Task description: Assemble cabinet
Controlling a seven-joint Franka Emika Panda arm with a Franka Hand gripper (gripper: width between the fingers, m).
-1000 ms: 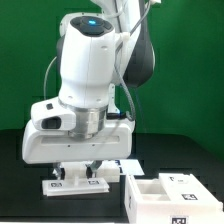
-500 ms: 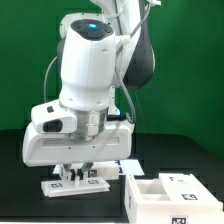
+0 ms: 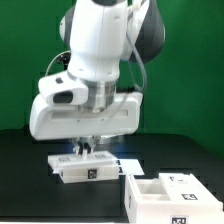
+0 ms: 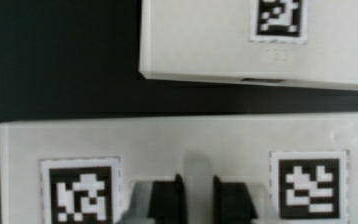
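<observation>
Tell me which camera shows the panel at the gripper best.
The wrist view: the panel looms large, with two tags sharp on either side of the gripper. The exterior view shows it small, under the gripper, its tags barely legible.

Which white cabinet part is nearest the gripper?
The flat two-tag panel under the gripper; the compartment box stands apart at the exterior view's right.

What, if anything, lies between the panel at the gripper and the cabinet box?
A flat white sheet does: it lies on the table between the panel under the gripper and the cabinet box toward the exterior view's right.
</observation>
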